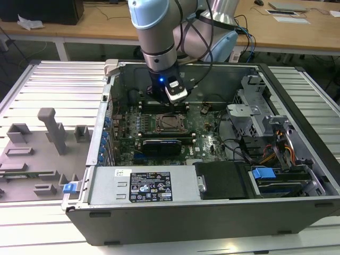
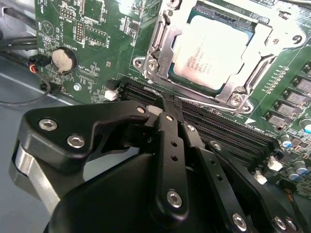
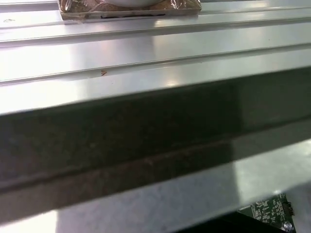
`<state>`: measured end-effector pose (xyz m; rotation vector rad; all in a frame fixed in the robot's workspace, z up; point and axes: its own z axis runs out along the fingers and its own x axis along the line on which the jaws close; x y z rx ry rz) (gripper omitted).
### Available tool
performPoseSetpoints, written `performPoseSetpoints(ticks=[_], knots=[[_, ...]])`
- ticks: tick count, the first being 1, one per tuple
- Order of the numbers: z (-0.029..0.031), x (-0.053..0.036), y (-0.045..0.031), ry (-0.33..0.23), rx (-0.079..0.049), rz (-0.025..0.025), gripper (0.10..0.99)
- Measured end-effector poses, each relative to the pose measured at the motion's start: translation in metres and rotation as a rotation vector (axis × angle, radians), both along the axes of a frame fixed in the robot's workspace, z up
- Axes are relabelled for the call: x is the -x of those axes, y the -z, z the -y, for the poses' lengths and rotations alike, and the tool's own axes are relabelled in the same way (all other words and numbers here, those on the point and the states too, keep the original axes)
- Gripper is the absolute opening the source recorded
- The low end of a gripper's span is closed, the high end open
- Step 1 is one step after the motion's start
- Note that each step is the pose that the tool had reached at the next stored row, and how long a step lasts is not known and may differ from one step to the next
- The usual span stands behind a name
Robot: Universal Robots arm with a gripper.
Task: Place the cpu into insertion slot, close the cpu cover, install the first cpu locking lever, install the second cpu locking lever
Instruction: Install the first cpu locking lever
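Ribbed metal desk (image 1: 48, 79) runs under an opened computer case (image 1: 212, 212) lying on its side, and my arm (image 1: 154, 32) reaches down into it from the far wall.

Much is hidden from me. In the first wrist view I get a dark case wall (image 3: 146, 141), blurred, with a cut-off corner of green board (image 3: 267, 211). In the second wrist view my own black linkage covers most of the near board. My jaws look drawn together, fingertips (image 2: 167, 104) meeting just above the memory slots (image 2: 218, 128). I cannot tell whether anything thin is caught between them.

The cpu (image 2: 209, 48) sits in the insertion slot (image 1: 169, 122), its pale silvery top facing up, glare washing out part of it. The cpu cover (image 2: 163, 41) lies down over it as a silver frame around the chip's edges. The locking levers blend into that frame and I cannot tell whether they are latched.

The memory slots lie under my fingertips, beside the socket. A coin battery (image 2: 63, 59) sits off to one side. In the exterior view a black expansion card (image 1: 167, 144) lies on the socket's near side, and a drive cage (image 1: 249, 117) with cables crowds the exterior view's right.
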<state>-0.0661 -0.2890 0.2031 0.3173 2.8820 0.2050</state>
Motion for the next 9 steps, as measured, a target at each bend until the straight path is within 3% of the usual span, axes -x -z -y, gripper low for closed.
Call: performPoseSetpoints(ticks=[9], knots=[[0.0006, 0.0000, 0.0039, 0.022, 0.002, 0.0001, 0.106]])
